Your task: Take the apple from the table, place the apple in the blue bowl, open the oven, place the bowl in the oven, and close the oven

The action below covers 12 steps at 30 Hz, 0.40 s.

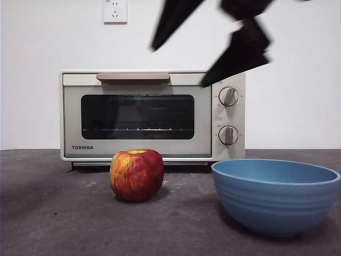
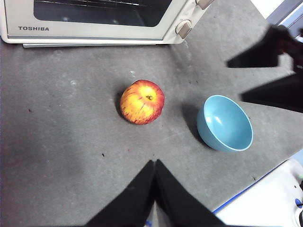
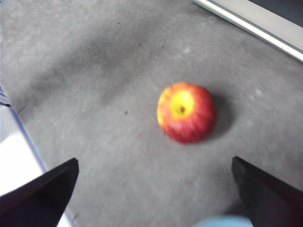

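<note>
The only readable text was the brand name TOSHIBA, printed in dark capitals at the lower left corner of the oven (image 1: 152, 116) front, below its glass door, seen in both front and left wrist views.

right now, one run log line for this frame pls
phase: reaching for apple | right gripper: open, above apple | left gripper: shut, waiting | blue bowl: empty | oven: closed

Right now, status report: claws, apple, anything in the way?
Right claw open, above the red-yellow round apple, empty. Left claw shut, waiting. Apple on the dark grey table, matte blue bowl beside it; cream-white oven door shut. Nothing blocking.
</note>
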{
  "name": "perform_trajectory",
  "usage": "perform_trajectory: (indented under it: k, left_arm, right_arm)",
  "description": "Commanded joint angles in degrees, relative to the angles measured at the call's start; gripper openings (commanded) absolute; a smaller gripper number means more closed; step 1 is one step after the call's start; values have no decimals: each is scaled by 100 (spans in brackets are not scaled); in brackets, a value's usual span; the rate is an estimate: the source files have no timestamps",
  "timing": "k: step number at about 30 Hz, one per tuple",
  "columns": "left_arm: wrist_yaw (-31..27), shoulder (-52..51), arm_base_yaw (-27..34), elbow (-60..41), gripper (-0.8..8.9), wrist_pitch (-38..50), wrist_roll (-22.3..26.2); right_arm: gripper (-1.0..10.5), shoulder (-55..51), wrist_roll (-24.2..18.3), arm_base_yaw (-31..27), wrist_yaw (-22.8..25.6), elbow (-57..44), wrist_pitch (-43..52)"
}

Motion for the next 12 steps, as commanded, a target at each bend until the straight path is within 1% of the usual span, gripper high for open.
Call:
perform_trajectory:
  k: [1,4,7,10,12]
  left_arm:
    - [11,35,-13,109,7,63,85]
    - [11,35,-13,109,7,59,85]
    - [11,35,-13,109,7,59,83]
    - [11,35,-13,109,7,59,83]
    - [11,35,-13,109,7,59,83]
  right_arm:
    - [515,695,13,155,68,505,48]
    - [515,1305,11,240,118,920,46]
    - [515,2004,-105,334,459,1386,-2]
    - [515,2557,-146,343,647,1742,-63]
    - [515,2789,-188,343,686,1845,-61]
